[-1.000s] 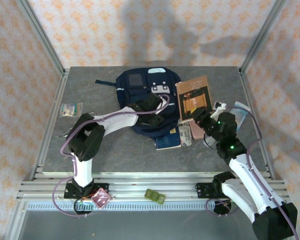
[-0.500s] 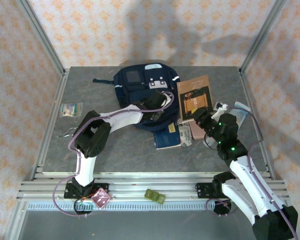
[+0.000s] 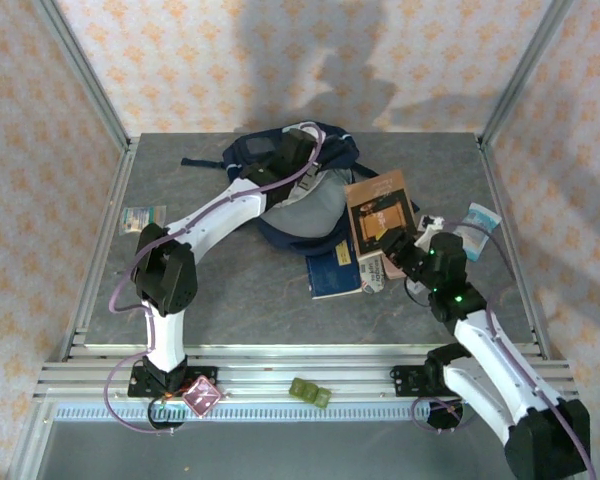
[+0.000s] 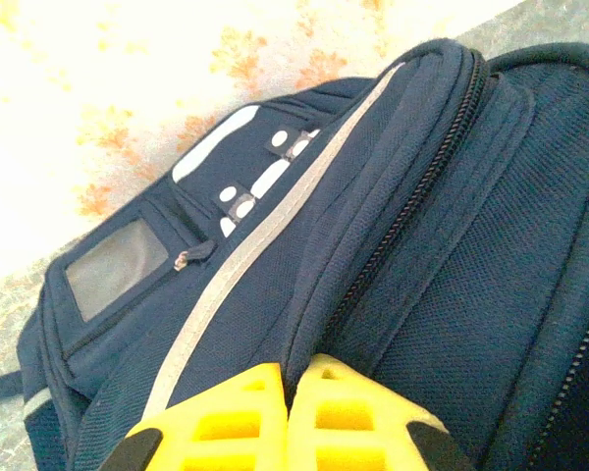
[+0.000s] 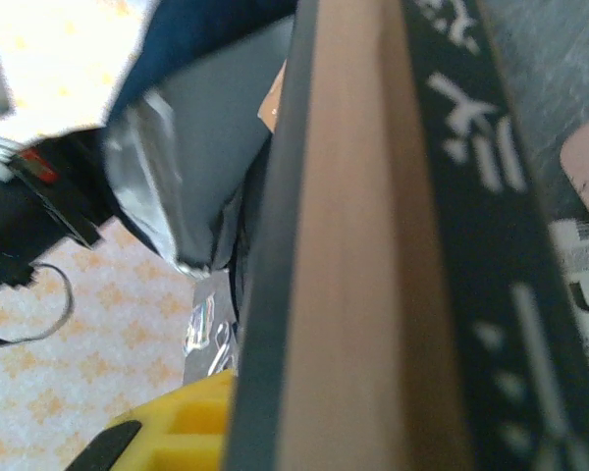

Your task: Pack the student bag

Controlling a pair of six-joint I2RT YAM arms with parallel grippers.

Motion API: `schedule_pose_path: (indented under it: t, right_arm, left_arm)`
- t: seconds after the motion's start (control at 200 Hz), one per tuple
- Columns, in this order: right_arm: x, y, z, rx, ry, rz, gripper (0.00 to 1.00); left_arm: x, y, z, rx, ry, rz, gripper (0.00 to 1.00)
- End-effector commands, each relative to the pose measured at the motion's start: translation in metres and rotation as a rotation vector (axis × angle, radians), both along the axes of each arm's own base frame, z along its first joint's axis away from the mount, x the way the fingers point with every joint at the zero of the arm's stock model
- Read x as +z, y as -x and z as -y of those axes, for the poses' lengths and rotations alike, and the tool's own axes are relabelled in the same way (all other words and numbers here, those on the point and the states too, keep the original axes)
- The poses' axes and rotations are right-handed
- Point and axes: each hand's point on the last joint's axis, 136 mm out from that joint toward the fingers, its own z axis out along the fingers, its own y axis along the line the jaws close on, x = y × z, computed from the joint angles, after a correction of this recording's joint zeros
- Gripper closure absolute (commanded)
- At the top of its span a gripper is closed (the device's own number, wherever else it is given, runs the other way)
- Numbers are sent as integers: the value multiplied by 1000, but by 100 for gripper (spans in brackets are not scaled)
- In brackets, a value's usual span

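Near right: clamps right gripper (image 3: 405,243) onto brown book (image 3: 380,205), jaws narrowed on its edge, book tilted. Far centre of table (image 3: 230,290), just left of book: has student bag (image 3: 315,215) with mouth held open, grey lining showing. Pinches bag's top fabric in left gripper (image 4: 293,378), fingers fully closed.

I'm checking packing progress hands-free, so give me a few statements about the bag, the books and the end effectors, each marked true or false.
The left end effector is pinched shut on the student bag fabric. True.
The student bag lies flat and closed. False: its top is pulled up, grey lining showing.
The right end effector grips the brown book. True.
The navy-blue book is inside the bag. False: it lies on the table, in front of the bag.
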Motion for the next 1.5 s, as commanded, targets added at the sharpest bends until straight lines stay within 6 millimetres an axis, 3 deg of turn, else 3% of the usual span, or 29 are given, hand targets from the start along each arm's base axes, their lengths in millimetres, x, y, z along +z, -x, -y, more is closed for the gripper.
schedule_pose_path:
  t: [0.0, 0.185, 0.25, 0.536, 0.791, 0.941, 1.076, 1.166, 1.281, 1.386, 1.497]
  right_arm:
    - [32, -3, -29, 127, -112, 124, 100]
    - [52, -8, -75, 253, -145, 183, 100]
    - [50, -17, -86, 268, -150, 164, 100]
    - [41, -82, -135, 319, -218, 99, 100]
    - [5, -167, -185, 310, -313, 0, 100]
    - [-16, -219, -201, 245, -343, -15, 100]
    - [-46, -258, -212, 180, -353, -72, 92]
    - [-69, -274, -219, 164, -314, -127, 77]
    - [-94, -275, -219, 157, -190, -232, 62]
    - [-87, -257, -206, 160, -98, -262, 55]
    - [-68, -223, -188, 189, -33, -244, 49]
  left_arm:
    - [67, -6, -10, 83, 94, 128, 100]
    - [80, -7, -8, 90, 132, 138, 100]
    - [82, -7, -6, 82, 148, 139, 100]
    - [85, -3, -4, 66, 162, 132, 100]
    - [99, 2, -6, 65, 184, 152, 100]
    - [99, 6, -6, 59, 194, 146, 100]
    - [95, 9, -4, 54, 205, 138, 100]
    - [89, 8, -3, 54, 208, 131, 100]
    - [77, 7, -4, 67, 200, 110, 100]
    - [65, 5, -9, 101, 184, 107, 100]
    - [55, 0, -14, 138, 181, 99, 100]
